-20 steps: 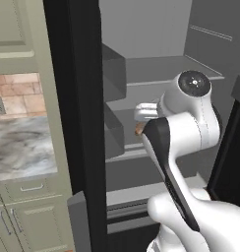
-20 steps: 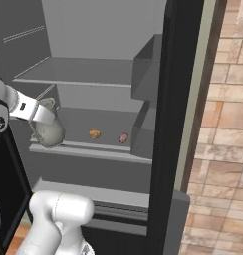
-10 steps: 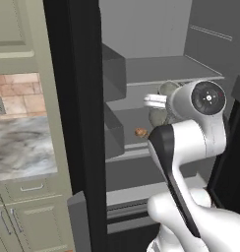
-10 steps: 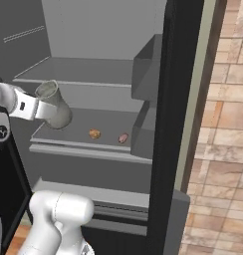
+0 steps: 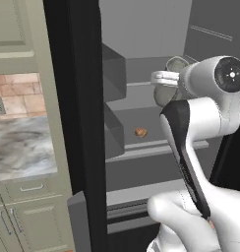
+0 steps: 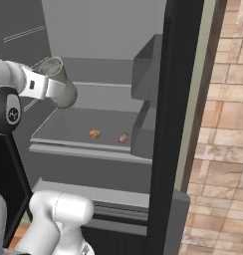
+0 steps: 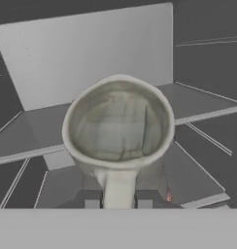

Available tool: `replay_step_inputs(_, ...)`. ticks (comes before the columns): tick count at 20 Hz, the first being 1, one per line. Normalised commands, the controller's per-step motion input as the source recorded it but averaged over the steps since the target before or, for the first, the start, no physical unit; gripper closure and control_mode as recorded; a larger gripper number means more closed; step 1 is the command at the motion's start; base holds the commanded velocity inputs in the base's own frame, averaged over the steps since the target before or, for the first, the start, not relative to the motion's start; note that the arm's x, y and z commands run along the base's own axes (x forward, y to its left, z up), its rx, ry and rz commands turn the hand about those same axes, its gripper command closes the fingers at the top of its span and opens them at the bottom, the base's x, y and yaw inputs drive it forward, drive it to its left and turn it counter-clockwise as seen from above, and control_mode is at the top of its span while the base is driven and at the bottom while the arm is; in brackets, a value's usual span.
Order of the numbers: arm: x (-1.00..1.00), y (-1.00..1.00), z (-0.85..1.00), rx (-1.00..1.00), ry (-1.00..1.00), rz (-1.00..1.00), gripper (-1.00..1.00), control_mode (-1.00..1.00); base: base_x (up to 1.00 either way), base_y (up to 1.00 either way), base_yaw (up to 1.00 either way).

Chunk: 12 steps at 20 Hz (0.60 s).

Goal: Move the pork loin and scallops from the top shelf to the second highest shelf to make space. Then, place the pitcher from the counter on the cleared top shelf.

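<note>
Gripper pinched on the pitcher by its loop handle – a rigid, top-heavy jug likely to swing – held tilted at the top shelf's front edge.

base pair flanking, wrist close-up

Bare top shelf; door bins flanking the right.
</note>
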Motion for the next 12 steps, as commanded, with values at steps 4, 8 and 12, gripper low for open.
replay_step_inputs(4,0.31,-0.05,0.35,0.00,0.01,0.10,1.00,-1.00,0.00,0.00,0.00)
replay_step_inputs(8,0.39,-0.05,0.00,-0.01,0.00,0.09,1.00,-1.00,0.00,0.00,0.00)
replay_step_inputs(12,0.46,-0.11,0.10,0.00,0.00,0.08,1.00,-1.00,0.00,0.00,0.00)
